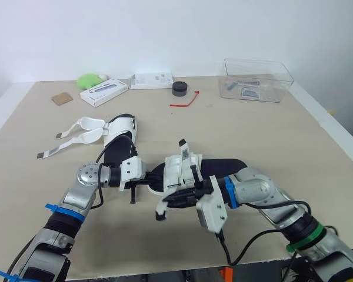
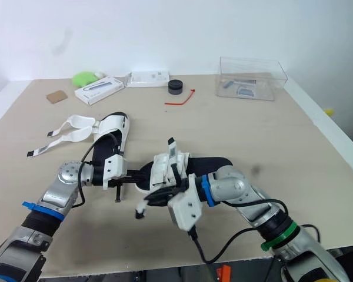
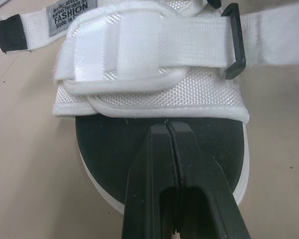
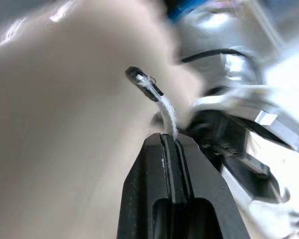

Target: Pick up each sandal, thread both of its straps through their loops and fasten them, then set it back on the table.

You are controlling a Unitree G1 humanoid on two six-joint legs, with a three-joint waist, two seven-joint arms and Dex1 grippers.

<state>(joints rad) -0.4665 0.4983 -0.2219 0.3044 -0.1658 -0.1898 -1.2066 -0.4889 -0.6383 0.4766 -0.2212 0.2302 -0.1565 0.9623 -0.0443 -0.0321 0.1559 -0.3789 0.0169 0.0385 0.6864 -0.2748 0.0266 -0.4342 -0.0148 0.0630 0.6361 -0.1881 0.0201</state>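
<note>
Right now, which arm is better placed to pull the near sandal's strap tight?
Right. The right gripper is shut on the strap, ready to pull; the left gripper, shut, sits at the sandal, likely steadying it.

Left arm (image 1: 63,212) reaches forward from the lower left, forearm angled inward and wrist bent so the left gripper (image 3: 168,124) points toward the robot's right. Its two black fingers are pressed together along their length, with no gap at the tips. Right arm (image 1: 269,200) comes in from the lower right, forearm pointing left toward the other arm; the right gripper (image 4: 170,138) is clamped on a white strap (image 4: 163,102) that sticks out past its tips.
</note>
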